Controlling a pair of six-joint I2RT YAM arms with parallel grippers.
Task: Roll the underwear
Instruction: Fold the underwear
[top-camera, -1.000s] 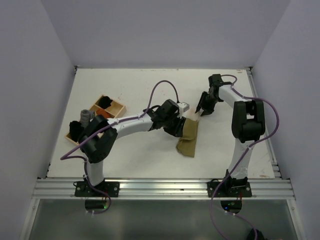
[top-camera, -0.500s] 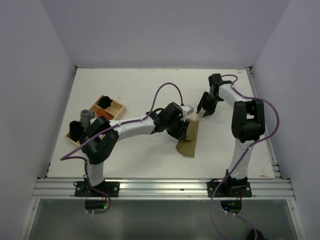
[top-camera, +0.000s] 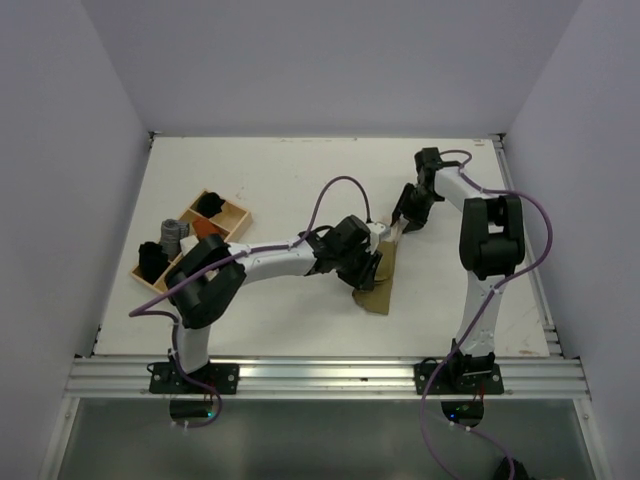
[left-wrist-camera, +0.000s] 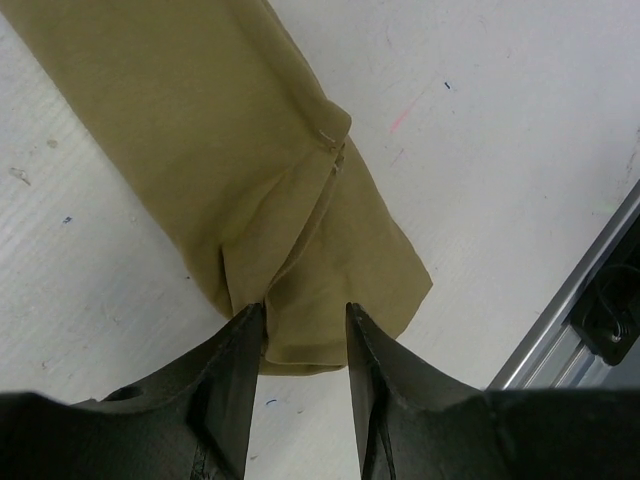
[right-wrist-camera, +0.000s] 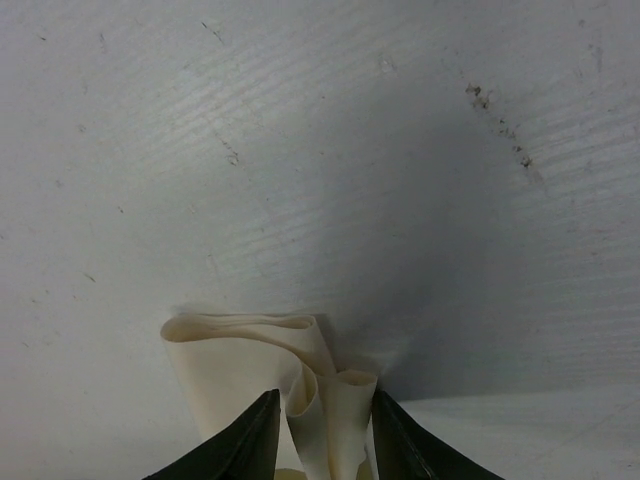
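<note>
We are reaching for the underwear (top-camera: 378, 288), lying right of the bench's centre, seemingly taut for rolling: our right gripper (right-wrist-camera: 322, 405) is part open around its cream far end, our left gripper (left-wrist-camera: 303, 320) is part open over an olive fold.

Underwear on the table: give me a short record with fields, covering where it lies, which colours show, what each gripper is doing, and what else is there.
underwear: stretched long on the table, right of centre, not yet rolled
colours: olive on the nearer part, cream at the far end
left gripper: on the olive part, part open over a fold, with creases gathering between its fingers
right gripper: part open around the bunched cream end
other: wooden tray at the left, holding dark items
</note>
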